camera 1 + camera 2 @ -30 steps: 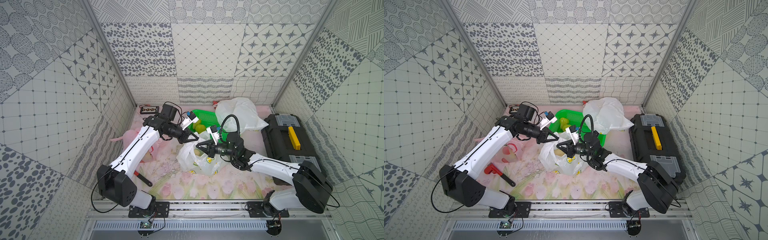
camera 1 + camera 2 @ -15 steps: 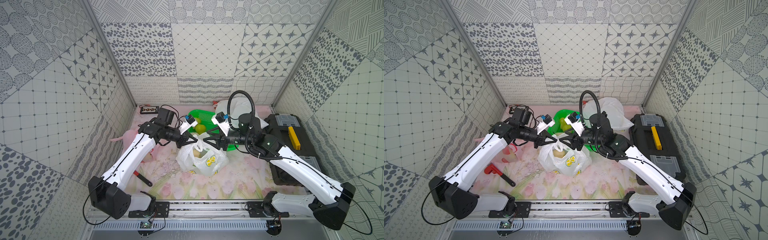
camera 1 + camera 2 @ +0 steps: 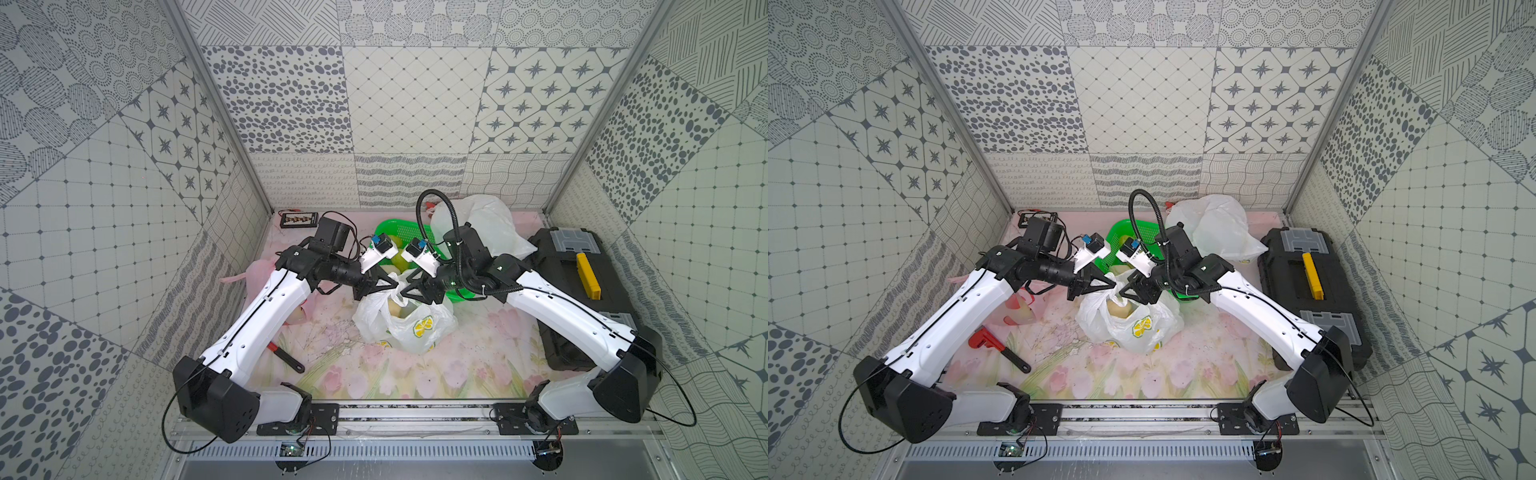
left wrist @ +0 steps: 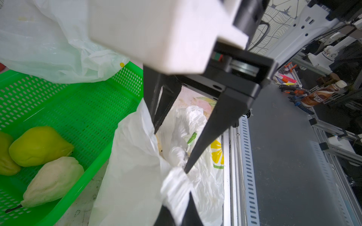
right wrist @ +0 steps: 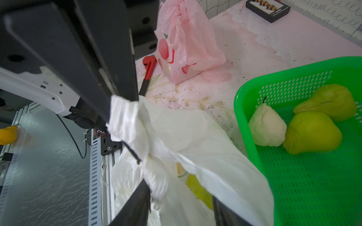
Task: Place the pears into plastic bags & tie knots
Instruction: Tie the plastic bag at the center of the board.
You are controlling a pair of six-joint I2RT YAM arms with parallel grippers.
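Left gripper (image 3: 390, 285) pinches the lemon bag (image 3: 419, 332) holding a cream pear (image 3: 1120, 309); right gripper (image 3: 409, 291) gapes. Green basket (image 3: 388, 227) at the bag's twelve o'clock holds three pears (image 5: 311, 133).

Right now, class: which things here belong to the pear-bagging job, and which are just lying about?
Job: lemon bag, pink bag, white bag, pears, basket holding them.
Lying about: wrench, toolbox, abacus.

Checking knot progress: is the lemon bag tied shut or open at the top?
Open, no knot visible: a cream pear shows through the mouth of the lemon bag, and the left gripper holds one handle.
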